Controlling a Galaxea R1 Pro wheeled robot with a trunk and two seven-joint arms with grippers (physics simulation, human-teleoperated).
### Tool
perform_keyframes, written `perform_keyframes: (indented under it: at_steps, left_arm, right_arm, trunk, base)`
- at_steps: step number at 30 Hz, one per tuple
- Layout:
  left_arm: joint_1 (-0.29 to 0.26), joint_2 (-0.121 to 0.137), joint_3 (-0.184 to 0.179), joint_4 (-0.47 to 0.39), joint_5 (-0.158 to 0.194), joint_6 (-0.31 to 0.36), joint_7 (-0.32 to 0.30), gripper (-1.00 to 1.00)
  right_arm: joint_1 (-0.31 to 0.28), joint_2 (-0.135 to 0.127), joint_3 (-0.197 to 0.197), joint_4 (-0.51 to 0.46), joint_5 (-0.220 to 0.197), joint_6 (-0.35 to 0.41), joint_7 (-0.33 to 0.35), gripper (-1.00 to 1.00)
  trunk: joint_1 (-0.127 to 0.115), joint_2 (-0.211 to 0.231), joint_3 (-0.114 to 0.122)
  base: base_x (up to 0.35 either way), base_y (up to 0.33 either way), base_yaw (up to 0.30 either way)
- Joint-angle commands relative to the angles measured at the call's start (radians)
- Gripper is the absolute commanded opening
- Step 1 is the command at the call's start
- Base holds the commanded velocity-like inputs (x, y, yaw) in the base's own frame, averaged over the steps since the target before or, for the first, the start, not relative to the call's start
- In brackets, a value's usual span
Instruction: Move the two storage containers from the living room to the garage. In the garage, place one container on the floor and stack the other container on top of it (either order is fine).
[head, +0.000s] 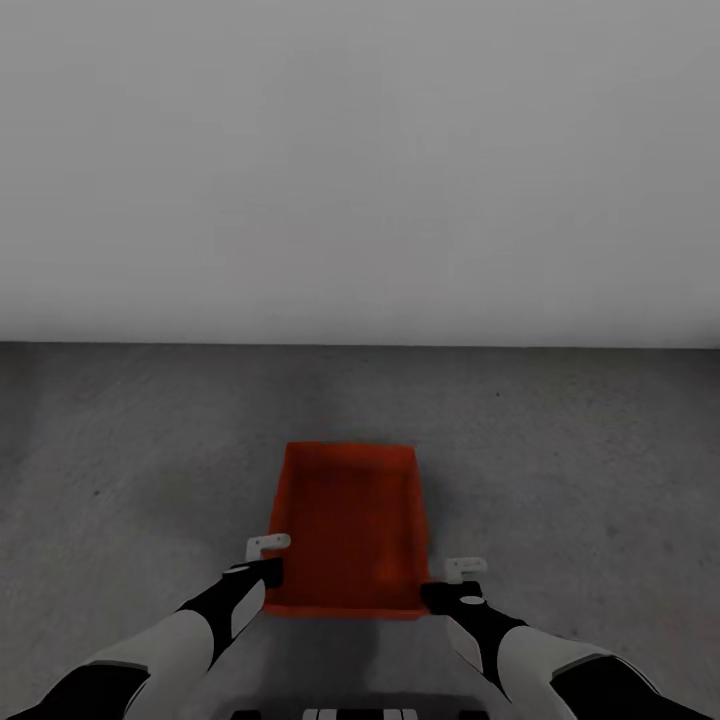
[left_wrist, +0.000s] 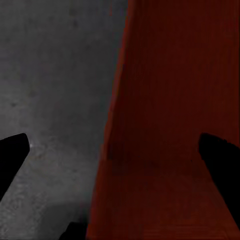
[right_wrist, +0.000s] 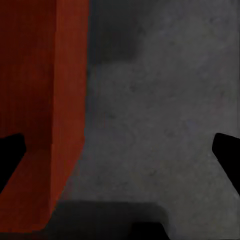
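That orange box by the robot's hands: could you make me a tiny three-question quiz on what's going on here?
1. True or false: the storage container sits on a light wood plank floor.
2. Which side wall of the container does the left gripper straddle? A) left wall B) right wall C) far wall
3. Fill in: both grippers' fingers are spread ____.

Key: 1. False; the floor is dark grey concrete. 2. A; the right gripper is at the right wall. 3. Open.
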Motion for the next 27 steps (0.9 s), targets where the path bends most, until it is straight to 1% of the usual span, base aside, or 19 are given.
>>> perform_keyframes:
  at_steps: [1,27]
  left_arm:
    - [0.0,0.0,-0.006,-0.002,0.008,0.005,0.005,1.0]
    - [0.0,0.0,-0.005,-0.008,0.01,0.004,0.005,1.0]
  right_arm:
    - [-0.001,0.001,0.009,0.003,-0.01,-0.005,-0.002,1.0]
    - [-0.001,0.0,0.009,0.002,-0.01,-0.001,-0.001,1.0]
  trunk:
    - [0.0,0.0,0.0]
    - [0.0,0.0,0.0]
  base:
    - [0.0,0.0,0.0]
    - [0.0,0.0,0.0]
